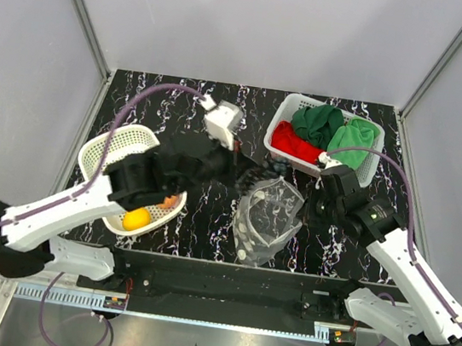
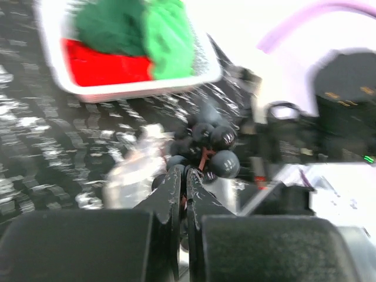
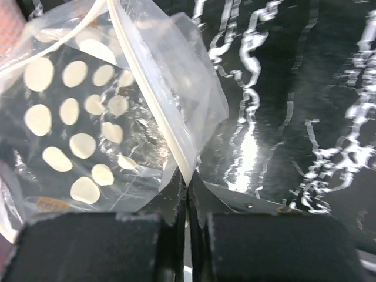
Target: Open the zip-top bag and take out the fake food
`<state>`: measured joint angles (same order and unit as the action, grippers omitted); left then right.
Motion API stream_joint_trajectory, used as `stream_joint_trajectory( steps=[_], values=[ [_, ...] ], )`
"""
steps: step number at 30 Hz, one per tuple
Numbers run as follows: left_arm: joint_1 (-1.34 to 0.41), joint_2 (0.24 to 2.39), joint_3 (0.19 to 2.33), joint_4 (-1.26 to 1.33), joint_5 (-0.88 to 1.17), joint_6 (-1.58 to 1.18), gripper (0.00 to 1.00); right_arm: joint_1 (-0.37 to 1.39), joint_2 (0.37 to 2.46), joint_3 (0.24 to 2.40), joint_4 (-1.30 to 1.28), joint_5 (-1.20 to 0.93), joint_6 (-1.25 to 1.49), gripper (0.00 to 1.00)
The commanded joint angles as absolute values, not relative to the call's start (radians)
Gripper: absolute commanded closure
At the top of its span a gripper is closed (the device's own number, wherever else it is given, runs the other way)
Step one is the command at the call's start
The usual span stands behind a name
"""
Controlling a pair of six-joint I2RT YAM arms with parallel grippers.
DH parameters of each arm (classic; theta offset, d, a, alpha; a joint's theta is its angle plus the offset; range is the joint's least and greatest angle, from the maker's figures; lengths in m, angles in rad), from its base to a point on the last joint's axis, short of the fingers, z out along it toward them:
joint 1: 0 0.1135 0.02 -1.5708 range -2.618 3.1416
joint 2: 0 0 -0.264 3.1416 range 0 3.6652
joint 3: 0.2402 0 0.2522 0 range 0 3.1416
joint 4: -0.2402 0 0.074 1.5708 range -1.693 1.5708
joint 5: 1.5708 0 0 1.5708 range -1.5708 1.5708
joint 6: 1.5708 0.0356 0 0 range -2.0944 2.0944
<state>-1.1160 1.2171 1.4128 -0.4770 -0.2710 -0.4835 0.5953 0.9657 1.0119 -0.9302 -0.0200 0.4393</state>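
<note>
One zip-top bag [image 1: 267, 221], long axis near-far, mouth probably toward grapes [image 2: 216, 148].

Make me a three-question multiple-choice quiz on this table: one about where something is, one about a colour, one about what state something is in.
1. Where do the red and green cloths lie?
A. In the oval basket
B. In the rectangular basket
C. On the bare tabletop

2. What colour are the dots on the zip-top bag?
A. White
B. Blue
C. Red

3. How is the right end effector?
A. Open above the bag
B. Shut on nothing
C. Shut on the bag's zip strip

Answers:
1 B: the cloths fill the rectangular basket at the far right of the table.
2 A: the right wrist view shows pale white spots on clear plastic.
3 C: its fingers meet with the zip strip pinched between them.
</note>
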Motion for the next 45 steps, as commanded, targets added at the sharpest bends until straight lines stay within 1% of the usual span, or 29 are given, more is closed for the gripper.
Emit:
stream_joint_trajectory(
  steps=[1, 2, 5, 7, 8, 10, 13, 15, 18, 21, 24, 25, 26, 27, 28, 29, 30, 32, 33, 35, 36, 37, 38, 39, 40, 41, 42, 43, 45],
  values=[
    [-1.005, 1.063, 1.396, -0.619, -0.433, -0.472, 1.00, 0.598, 0.963, 1.089, -0.977, 0.174, 0.483, 1.00],
    [-0.946, 1.048, 1.385, -0.694, -0.463, -0.479, 1.00, 0.598, 0.963, 1.107, -1.015, 0.190, 0.498, 1.00],
    [-0.801, 0.991, 1.327, -0.813, -0.541, -0.514, 1.00, 0.598, 0.945, 1.144, -1.084, 0.227, 0.512, 1.00],
    [-0.724, 0.977, 1.250, -0.842, -0.587, -0.532, 1.00, 0.598, 0.930, 1.161, -1.112, 0.239, 0.509, 1.00],
    [-0.650, 0.979, 1.224, -0.865, -0.600, -0.549, 1.00, 0.598, 0.931, 1.184, -1.143, 0.238, 0.502, 1.00],
    [-0.542, 0.983, 1.146, -0.880, -0.584, -0.604, 1.00, 0.598, 0.939, 1.200, -1.154, 0.207, 0.491, 1.00],
    [-0.451, 1.008, 1.041, -0.874, -0.653, -0.673, 1.00, 0.598, 0.962, 1.192, -1.094, 0.169, 0.459, 1.00],
    [-0.405, 1.060, 1.009, -0.858, -0.701, -0.695, 1.00, 0.598, 0.989, 1.177, -1.062, 0.147, 0.434, 1.00],
    [-0.328, 1.136, 0.989, -0.824, -0.727, -0.724, 1.00, 0.598, 1.061, 1.181, -1.019, 0.083, 0.405, 1.00],
    [-0.316, 1.166, 1.005, -0.813, -0.764, -0.723, 1.00, 0.598, 1.111, 1.181, -0.971, 0.029, 0.387, 1.00],
    [-0.293, 1.192, 1.011, -0.776, -0.759, -0.684, 0.84, 0.598, 1.137, 1.170, -0.931, 0.003, 0.376, 0.99],
    [-0.281, 1.198, 1.015, -0.778, -0.758, -0.680, 0.68, 0.598, 1.147, 1.164, -0.911, -0.038, 0.376, 0.97],
    [-0.278, 1.200, 1.017, -0.779, -0.755, -0.675, 0.53, 0.598, 1.152, 1.160, -0.904, -0.049, 0.376, 0.91],
    [-0.276, 1.198, 1.019, -0.781, -0.750, -0.673, 0.40, 0.598, 1.158, 1.160, -0.894, -0.058, 0.379, 0.87],
    [-0.275, 1.190, 1.017, -0.781, -0.747, -0.675, 0.29, 0.597, 1.166, 1.154, -0.876, -0.077, 0.377, 0.84],
    [-0.275, 1.175, 1.016, -0.781, -0.744, -0.675, 0.14, 0.598, 1.170, 1.152, -0.867, -0.086, 0.380, 0.81],
    [-0.275, 1.169, 1.015, -0.781, -0.736, -0.675, 0.12, 0.597, 1.175, 1.149, -0.861, -0.095, 0.380, 0.73],
    [-0.275, 1.151, 1.015, -0.773, -0.697, -0.673, 0.08, 0.597, 1.195, 1.158, -0.839, -0.124, 0.382, 0.65],
    [-0.275, 1.140, 1.015, -0.766, -0.627, -0.646, 0.07, 0.597, 1.203, 1.163, -0.831, -0.139, 0.380, 0.58],
    [-0.273, 1.128, 1.023, -0.741, -0.536, -0.626, 0.06, 0.598, 1.218, 1.180, -0.807, -0.204, 0.380, 0.49],
    [-0.273, 1.103, 1.020, -0.721, -0.403, -0.599, 0.06, 0.600, 1.223, 1.187, -0.799, -0.234, 0.380, 0.43],
    [-0.275, 1.086, 1.013, -0.695, -0.326, -0.589, 0.06, 0.598, 1.230, 1.199, -0.784, -0.292, 0.380, 0.34],
    [-0.273, 1.065, 0.987, -0.636, -0.249, -0.586, 0.06, 0.597, 1.230, 1.206, -0.779, -0.320, 0.383, 0.29],
    [-0.273, 1.040, 0.974, -0.605, -0.110, -0.598, 0.06, 0.597, 1.227, 1.212, -0.775, -0.346, 0.383, 0.25],
    [-0.273, 0.981, 0.954, -0.530, -0.045, -0.609, 0.06, 0.598, 1.210, 1.215, -0.755, -0.379, 0.387, 0.16],
    [-0.275, 0.947, 0.910, -0.484, 0.022, -0.618, 0.06, 0.598, 1.197, 1.213, -0.740, -0.396, 0.399, 0.09],
    [-0.275, 0.915, 0.885, -0.438, 0.131, -0.647, 0.06, 0.597, 1.178, 1.209, -0.721, -0.412, 0.402, 0.04],
    [-0.276, 0.844, 0.862, -0.348, 0.174, -0.667, 0.05, 0.598, 1.143, 1.201, -0.689, -0.423, 0.406, 0.00],
    [-0.278, 0.783, 0.806, -0.263, 0.289, -0.730, 0.03, 0.598, 1.106, 1.195, -0.661, -0.420, 0.428, 0.00]
  ],
)
